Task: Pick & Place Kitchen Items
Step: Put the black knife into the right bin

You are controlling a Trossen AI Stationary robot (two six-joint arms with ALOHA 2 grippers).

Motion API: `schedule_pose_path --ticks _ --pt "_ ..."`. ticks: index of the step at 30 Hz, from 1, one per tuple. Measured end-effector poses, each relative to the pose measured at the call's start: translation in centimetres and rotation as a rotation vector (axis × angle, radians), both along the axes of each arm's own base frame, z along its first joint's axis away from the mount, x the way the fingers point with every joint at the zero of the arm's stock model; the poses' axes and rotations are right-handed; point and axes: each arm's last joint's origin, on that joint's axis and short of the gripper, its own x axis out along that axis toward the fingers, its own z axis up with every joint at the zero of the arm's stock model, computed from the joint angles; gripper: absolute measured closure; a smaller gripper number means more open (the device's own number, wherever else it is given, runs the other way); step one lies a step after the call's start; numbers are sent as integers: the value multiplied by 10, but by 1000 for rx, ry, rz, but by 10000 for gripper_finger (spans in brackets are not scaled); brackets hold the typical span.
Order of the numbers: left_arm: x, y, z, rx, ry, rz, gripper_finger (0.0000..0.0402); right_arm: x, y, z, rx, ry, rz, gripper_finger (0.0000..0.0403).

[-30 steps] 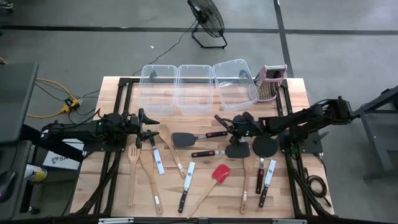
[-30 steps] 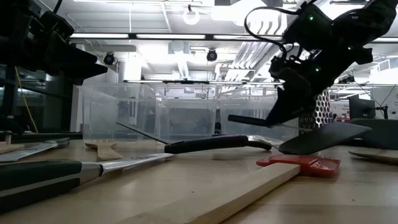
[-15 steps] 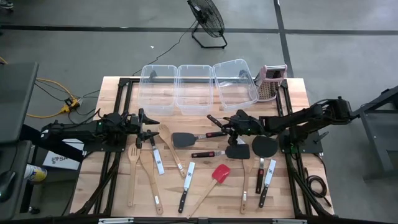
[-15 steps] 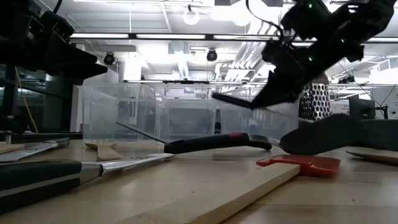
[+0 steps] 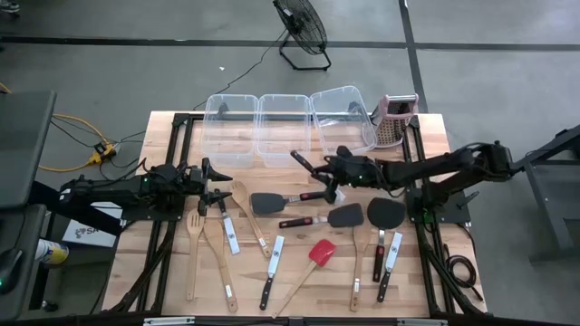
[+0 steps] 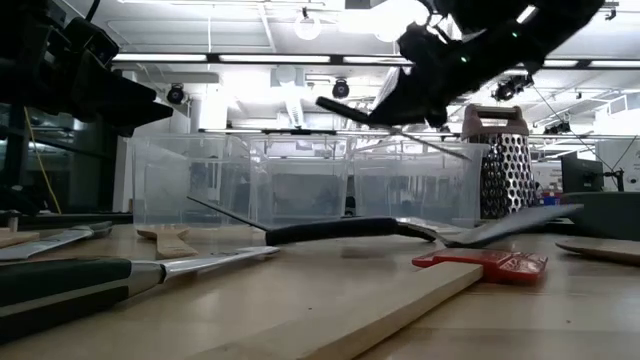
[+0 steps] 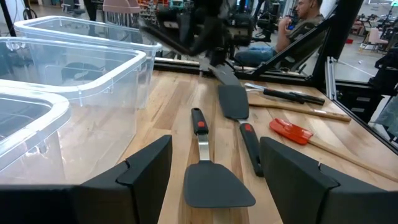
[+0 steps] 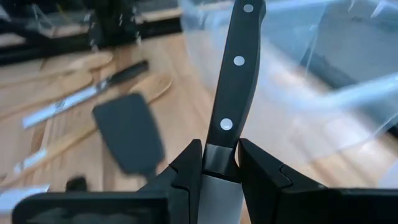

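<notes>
right gripper (image 5: 323,172): jaws clamp black-handled knife (image 8: 235,68), lifted beside clear bins (image 5: 288,127) | left gripper (image 5: 220,186): jaws wide, above worktop (image 5: 426,131)

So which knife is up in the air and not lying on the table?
The black-handled knife pinched in the right gripper, lifted beside the clear bins. The other knives lie flat on the table.

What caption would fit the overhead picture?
Right gripper carries a black-handled knife toward the clear bins; left gripper waits open beside scattered utensils.
</notes>
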Motion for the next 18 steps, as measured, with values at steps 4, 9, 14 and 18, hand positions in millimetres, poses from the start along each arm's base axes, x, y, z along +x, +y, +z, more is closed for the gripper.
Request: schedule_pose_path --ticks 4,9,14,18 --pt "0 0 0 0 0 0 162 2 -6 26 -20 -80 -18 325" --pt "0 0 0 0 0 0 162 -9 -19 62 -49 -176 -116 325" --pt "0 0 0 0 0 0 162 -29 -46 90 -104 -151 -218 325" --pt "0 0 0 0 0 0 162 -41 -69 105 -176 -89 -292 325"
